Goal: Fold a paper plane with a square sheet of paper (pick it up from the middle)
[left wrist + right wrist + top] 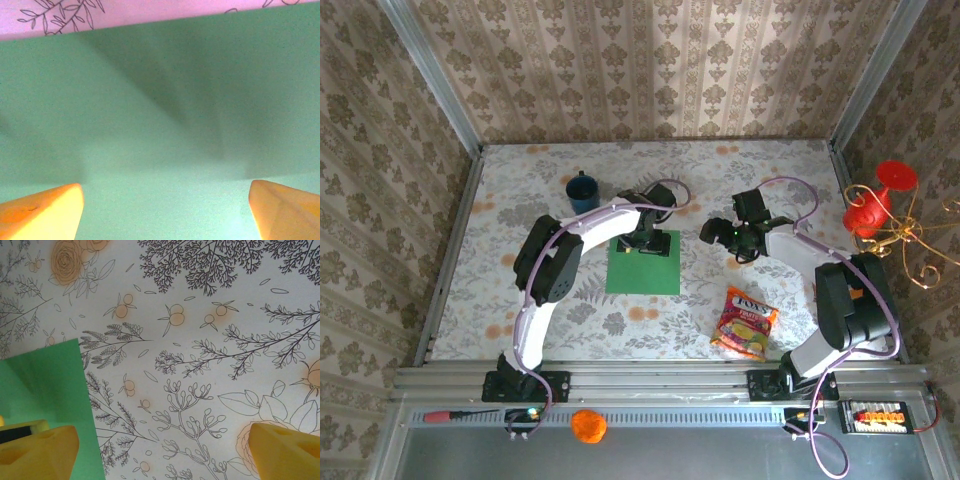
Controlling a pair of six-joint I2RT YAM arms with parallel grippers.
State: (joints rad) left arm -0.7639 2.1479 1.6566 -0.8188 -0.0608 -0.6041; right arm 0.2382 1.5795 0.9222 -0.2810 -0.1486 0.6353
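Under my left pincer (645,240), seen from the overhead camera, lies the thin bright-green square sheet of paper (642,268), flat on the floral-printed tablecloth (520,200). The pincer hangs over the sheet's far edge, and most of the green spreads from it back toward my bases. My right pincer (712,233) stands just off the sheet's far right corner, over bare cloth, and points toward the left one. Beyond my left pincer and to its left stands a dark blue mug (583,192), apart from the paper. On the near side of my right pincer, well apart from it, lies a colourful snack packet (746,322). From my left wrist, the two orange fingertips (45,212) of the left pincer (165,210) are spread wide with nothing pinched between them. The green sheet (150,125) runs beneath and ahead of them, and a strip of cloth (150,10) shows past its far edge; whether the tips touch the paper I cannot tell. From my right wrist, the right pincer (162,450) is likewise spread wide, its yellow-orange fingertips (287,450) over the printed cloth (200,340) and holding nothing. A corner of the green sheet (45,385) lies by its left finger.
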